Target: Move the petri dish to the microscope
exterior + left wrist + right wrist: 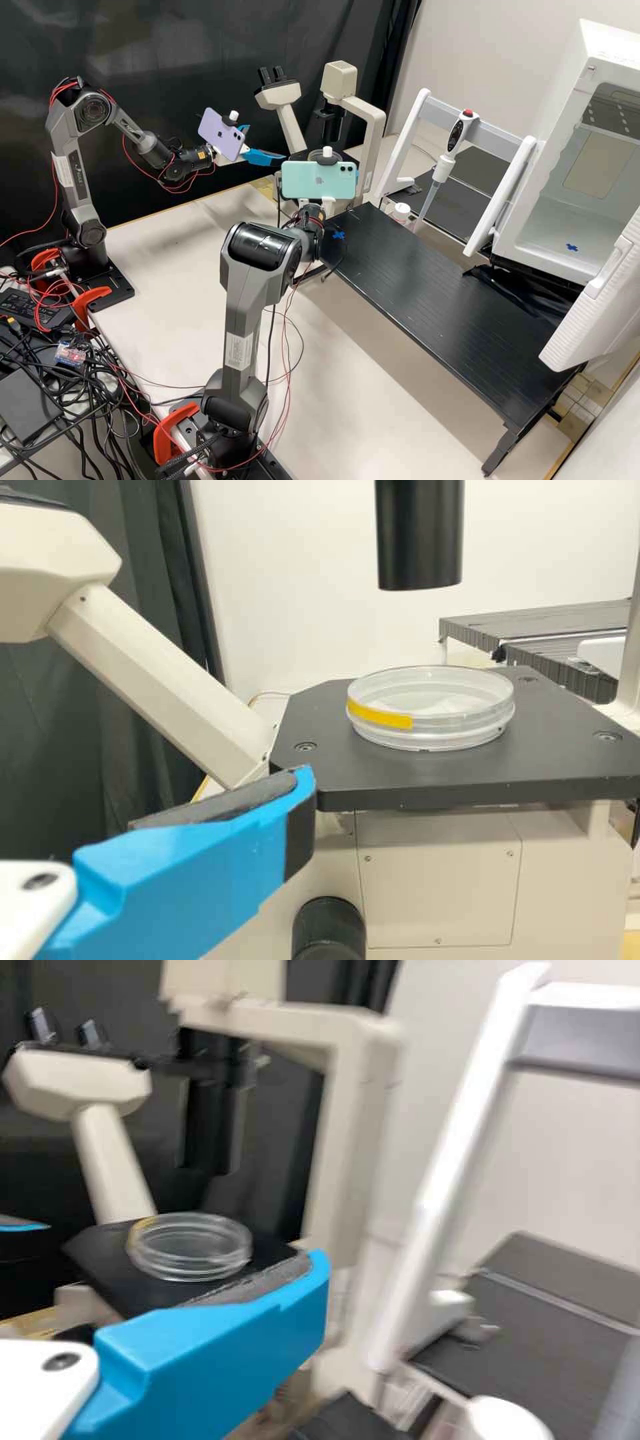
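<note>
Petri dish (430,736) sits within stage (350,783) edges, room below black tube (420,540).

Clear petri dish (430,710) lies flat on the microscope (440,875).

Your left arm (81,197) and right arm (243,293) have dark grey, rounded shells with glossy black joints and white rectangular labels (239,351); thin red cables (55,190) run outside them. Your left tool (267,143) bears a lilac phone (223,135), your right tool (329,205) a mint-green one (318,180). On each, note the bright blue, blocky finger (180,875), its dark grey pad (220,802), and the white mount with a dark, round screw (62,1361).
</note>
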You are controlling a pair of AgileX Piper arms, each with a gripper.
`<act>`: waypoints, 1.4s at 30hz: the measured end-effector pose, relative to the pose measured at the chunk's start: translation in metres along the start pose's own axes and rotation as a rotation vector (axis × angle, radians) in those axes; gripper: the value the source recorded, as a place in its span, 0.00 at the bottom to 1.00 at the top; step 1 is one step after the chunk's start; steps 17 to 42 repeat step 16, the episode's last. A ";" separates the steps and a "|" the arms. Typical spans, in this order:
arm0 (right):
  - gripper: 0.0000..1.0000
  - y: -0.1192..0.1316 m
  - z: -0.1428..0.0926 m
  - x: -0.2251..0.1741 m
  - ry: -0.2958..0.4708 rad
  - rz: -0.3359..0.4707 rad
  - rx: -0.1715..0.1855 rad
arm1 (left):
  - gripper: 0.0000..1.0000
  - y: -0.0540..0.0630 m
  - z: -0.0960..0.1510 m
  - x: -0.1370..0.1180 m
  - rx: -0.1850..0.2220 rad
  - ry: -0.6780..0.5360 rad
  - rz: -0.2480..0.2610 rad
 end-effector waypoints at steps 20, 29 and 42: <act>1.00 0.042 0.059 -0.104 -0.308 0.486 0.071 | 1.00 0.000 0.000 0.000 0.000 0.000 0.000; 1.00 0.042 0.059 -0.104 -0.308 0.486 0.071 | 1.00 0.000 0.000 0.000 0.000 0.000 0.000; 1.00 0.042 0.059 -0.104 -0.308 0.486 0.071 | 1.00 0.000 0.000 0.000 0.000 0.000 0.000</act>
